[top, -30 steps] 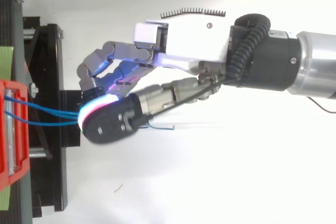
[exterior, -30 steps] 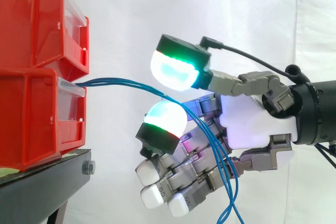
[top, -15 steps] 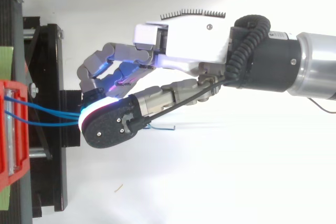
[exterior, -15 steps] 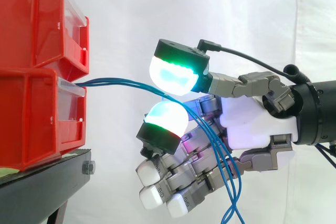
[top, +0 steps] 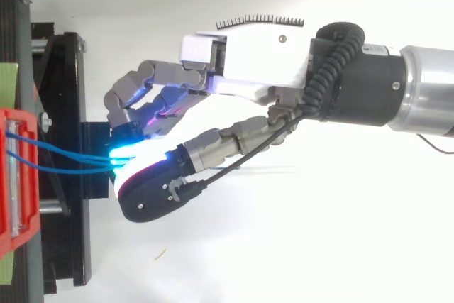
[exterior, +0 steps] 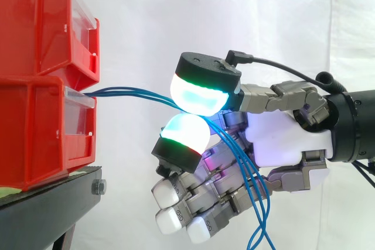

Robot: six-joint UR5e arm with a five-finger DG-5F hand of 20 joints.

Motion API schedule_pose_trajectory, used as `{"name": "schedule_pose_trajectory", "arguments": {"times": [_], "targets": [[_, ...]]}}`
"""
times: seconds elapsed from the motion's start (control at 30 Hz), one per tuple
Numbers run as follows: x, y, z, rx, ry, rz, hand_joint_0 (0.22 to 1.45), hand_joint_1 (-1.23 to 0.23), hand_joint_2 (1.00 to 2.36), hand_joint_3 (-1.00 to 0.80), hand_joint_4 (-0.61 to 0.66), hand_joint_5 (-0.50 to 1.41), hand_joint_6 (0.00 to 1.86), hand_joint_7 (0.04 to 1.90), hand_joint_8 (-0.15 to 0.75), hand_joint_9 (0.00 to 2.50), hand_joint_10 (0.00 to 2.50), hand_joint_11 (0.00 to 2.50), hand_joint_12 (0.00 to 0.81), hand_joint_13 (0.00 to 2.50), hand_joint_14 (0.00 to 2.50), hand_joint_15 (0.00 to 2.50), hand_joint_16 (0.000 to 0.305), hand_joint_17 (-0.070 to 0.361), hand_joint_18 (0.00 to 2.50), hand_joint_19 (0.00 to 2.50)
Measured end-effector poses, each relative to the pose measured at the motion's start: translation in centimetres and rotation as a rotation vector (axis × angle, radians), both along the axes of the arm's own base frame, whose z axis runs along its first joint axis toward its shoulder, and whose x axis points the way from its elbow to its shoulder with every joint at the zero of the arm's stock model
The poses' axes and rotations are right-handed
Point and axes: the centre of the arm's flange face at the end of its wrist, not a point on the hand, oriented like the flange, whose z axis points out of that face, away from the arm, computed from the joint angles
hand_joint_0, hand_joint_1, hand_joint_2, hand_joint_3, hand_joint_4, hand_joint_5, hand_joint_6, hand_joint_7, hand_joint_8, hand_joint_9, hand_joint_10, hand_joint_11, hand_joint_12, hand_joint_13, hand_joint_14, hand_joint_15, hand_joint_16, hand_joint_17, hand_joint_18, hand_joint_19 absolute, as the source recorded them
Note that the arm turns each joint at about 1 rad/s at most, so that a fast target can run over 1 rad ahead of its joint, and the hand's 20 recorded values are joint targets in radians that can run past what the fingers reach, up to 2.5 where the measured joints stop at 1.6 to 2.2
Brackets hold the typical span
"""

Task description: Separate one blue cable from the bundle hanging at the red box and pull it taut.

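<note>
A bundle of thin blue cables (exterior: 129,92) leaves the front of the lower red box (exterior: 35,133) and runs right to my hand (exterior: 281,139). There the cables pass between two glowing cyan-green fingertips (exterior: 202,92), one above and one below, which almost touch and pinch them. Behind the pads the cables drape down across the curled lower fingers and hang past the view's bottom edge. From above, the cables (top: 71,162) stretch from the red box (top: 18,175) to the pads of the hand (top: 248,54). I cannot tell how many cables are in the pinch.
A second red bin (exterior: 41,21) is stacked on the lower box. Both stand on a black stand (exterior: 53,203) at the left. A white curtain hangs behind. The arm enters from the right.
The upper glowing pad has come down onto the lower pad, closing the gap around the cables. From above it has swung toward the view's bottom and its glow has turned cyan.
</note>
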Motion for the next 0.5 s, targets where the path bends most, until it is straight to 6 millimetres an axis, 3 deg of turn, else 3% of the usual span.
{"name": "schedule_pose_trajectory", "arguments": {"times": [0.07,0.17,0.23,0.4,0.5], "targets": [[0.0,0.02,0.0,0.0,0.0,-0.001,0.55,-0.68,1.0,-0.5,0.11,-0.16,0.89,1.24,0.319,0.72,0.02,0.55,0.392,0.66,0.01,0.29,0.05,0.113,0.68,0.29],[0.01,0.08,-0.04,-0.001,0.001,-0.004,0.56,-0.36,1.0,-0.5,0.1,-0.15,0.88,1.25,0.319,0.73,0.02,0.53,0.389,0.66,0.01,0.3,0.05,0.111,0.68,0.31],[0.01,0.09,-0.04,-0.001,0.0,-0.005,0.59,-0.26,1.0,-0.5,0.09,-0.15,0.87,1.23,0.317,0.75,0.02,0.53,0.381,0.66,0.01,0.3,0.049,0.109,0.65,0.33],[0.0,0.1,-0.06,-0.001,0.001,-0.005,0.6,-0.36,1.01,-0.41,0.1,-0.15,0.86,1.25,0.324,0.74,0.02,0.54,0.387,0.66,0.01,0.3,0.049,0.11,0.65,0.32],[-0.01,0.11,-0.07,-0.001,0.001,-0.005,0.57,-0.51,1.01,-0.28,0.12,-0.15,0.86,1.24,0.338,0.75,0.02,0.54,0.406,0.68,0.01,0.3,0.052,0.118,0.68,0.3]]}}
